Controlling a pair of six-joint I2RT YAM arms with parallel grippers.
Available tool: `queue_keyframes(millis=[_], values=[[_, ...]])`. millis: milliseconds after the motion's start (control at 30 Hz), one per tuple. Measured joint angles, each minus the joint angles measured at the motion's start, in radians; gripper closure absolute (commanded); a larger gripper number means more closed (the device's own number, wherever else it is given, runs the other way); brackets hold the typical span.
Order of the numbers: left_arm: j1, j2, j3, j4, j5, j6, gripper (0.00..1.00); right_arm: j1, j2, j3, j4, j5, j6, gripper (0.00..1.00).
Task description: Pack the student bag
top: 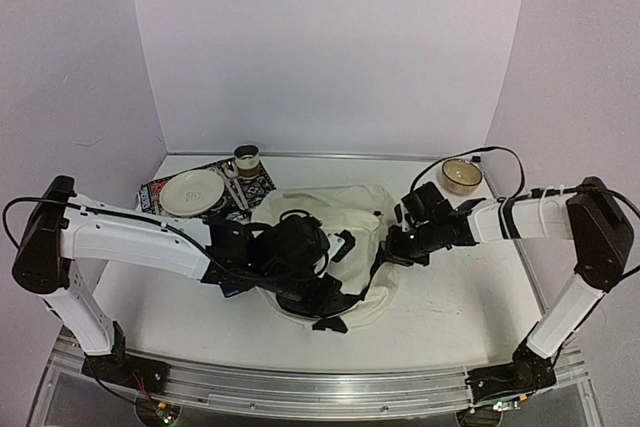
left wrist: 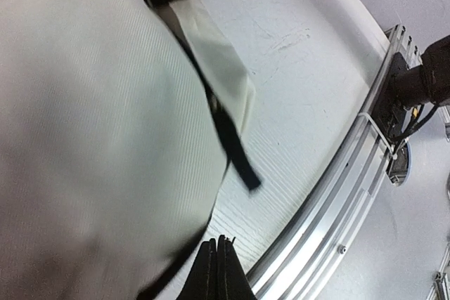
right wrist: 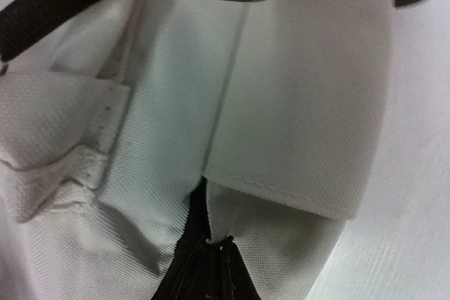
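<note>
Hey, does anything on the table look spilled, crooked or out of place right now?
Nothing spilled or broken. The student bag lies slumped mid-table, one black strap trailing loose past its edge. The plate, cup and bowl sit upright behind it.

A white plate (top: 191, 192) is lying on a dark patterned mat (top: 262, 184). A brown cup (top: 247, 160) is standing just behind it. A tan bowl (top: 461, 176) is sitting at the far right.

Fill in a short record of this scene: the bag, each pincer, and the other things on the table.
Bag: cream student bag, slumped mid-table, black straps loose
Left pincer: shut, by the bag's near side; hold unclear
Right pincer: shut at the bag's black zipper; grip unclear
Far left: white plate on patterned mat, cup behind
Far right: bowl
</note>
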State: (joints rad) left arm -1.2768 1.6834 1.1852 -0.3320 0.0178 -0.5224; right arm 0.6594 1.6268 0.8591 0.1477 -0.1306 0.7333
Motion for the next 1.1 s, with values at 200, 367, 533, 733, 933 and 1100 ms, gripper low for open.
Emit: queue_keyframes(millis=[200, 367, 533, 733, 933, 1100], values=[[-0.004, -0.042, -0.021, -0.009, 0.006, 0.0, 1.0, -0.141, 0.079, 0.095, -0.005, 0.049, -0.062, 1.0], [-0.004, -0.041, -0.021, -0.01, -0.009, 0.0, 1.0, -0.198, 0.137, 0.213, -0.022, 0.06, -0.112, 0.95], [-0.004, -0.004, 0.002, -0.009, -0.062, 0.002, 0.84, -0.203, 0.155, 0.271, -0.02, 0.004, -0.136, 0.77], [-0.002, 0.035, 0.052, -0.006, -0.141, 0.022, 0.7, -0.205, 0.09, 0.181, -0.035, 0.001, -0.16, 0.56], [0.025, 0.058, 0.051, 0.0, -0.202, 0.017, 0.69, -0.207, -0.011, 0.111, -0.087, -0.025, -0.188, 0.54], [0.074, 0.067, 0.014, -0.001, -0.228, 0.0, 0.69, -0.2, -0.025, 0.053, -0.058, -0.104, -0.171, 0.55]])
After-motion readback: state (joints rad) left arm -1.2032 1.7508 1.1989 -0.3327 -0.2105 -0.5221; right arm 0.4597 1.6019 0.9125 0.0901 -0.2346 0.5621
